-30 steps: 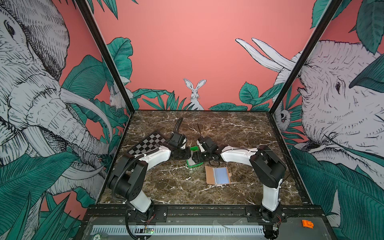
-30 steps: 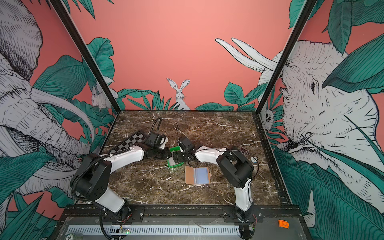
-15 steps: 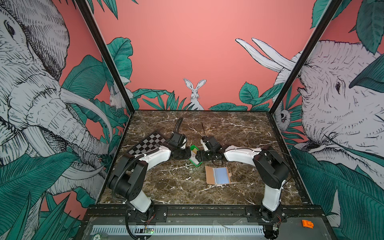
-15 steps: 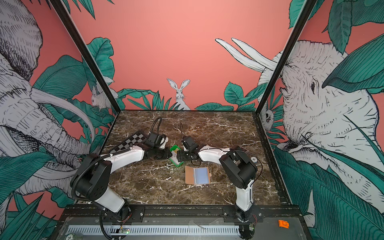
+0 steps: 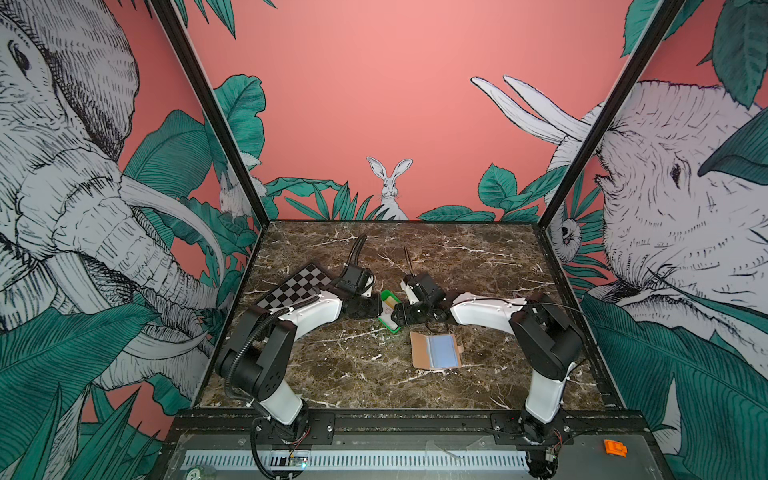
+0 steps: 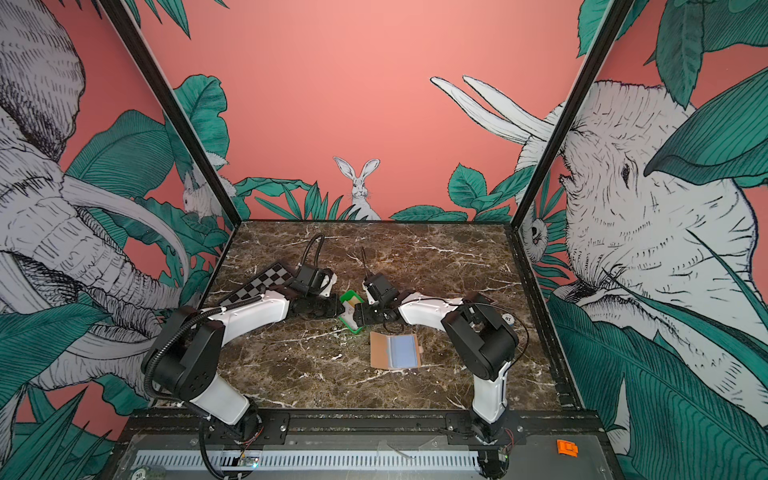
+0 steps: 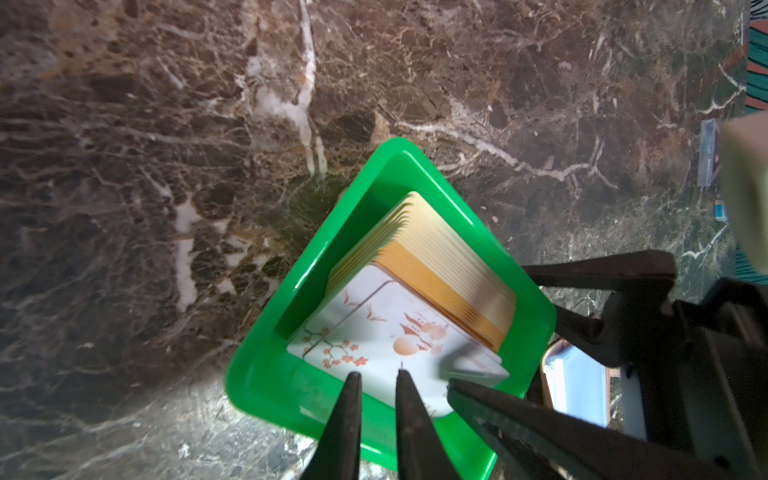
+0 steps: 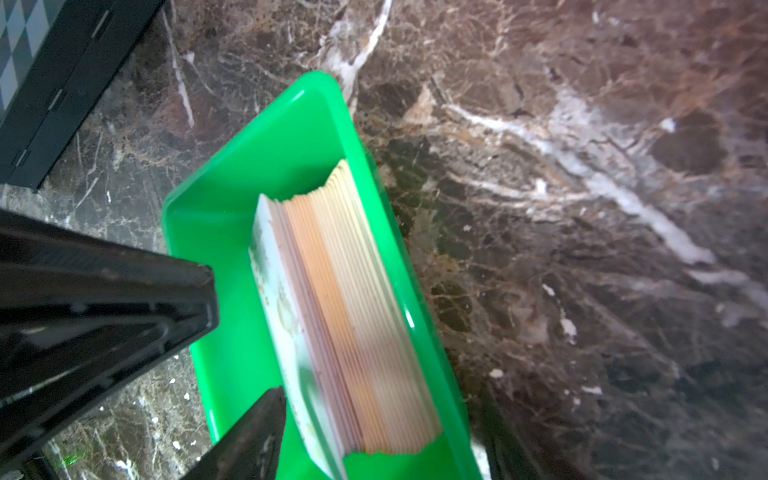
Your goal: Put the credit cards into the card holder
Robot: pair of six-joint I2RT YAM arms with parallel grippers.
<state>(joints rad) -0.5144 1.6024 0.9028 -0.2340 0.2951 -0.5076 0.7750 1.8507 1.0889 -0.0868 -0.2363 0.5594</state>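
Note:
A stack of credit cards (image 7: pixel 419 299) stands on edge in a green tray (image 7: pixel 266 374), white with orange prints on the front card. My left gripper (image 7: pixel 377 376) is nearly shut over the tray, seen in both top views (image 5: pixel 380 309). My right gripper (image 8: pixel 382 419) is open, with its jaws astride the stack (image 8: pixel 353 311), and one finger (image 7: pixel 478 399) touches the front card's corner. The tan card holder (image 5: pixel 435 351) lies open on the marble in front of the tray (image 6: pixel 351 311), blue sleeve up, with no gripper on it.
A black-and-white checkered board (image 5: pixel 297 286) lies behind the left arm, near the tray. The two wrists meet closely over the tray at the table's middle. Painted pink walls bound the marble table (image 5: pixel 340 374) on the left, right and back.
The tray has turned a little on the table between the two grippers. My right gripper has shifted a little at the stack and its jaws have narrowed slightly. The left arm has held still.

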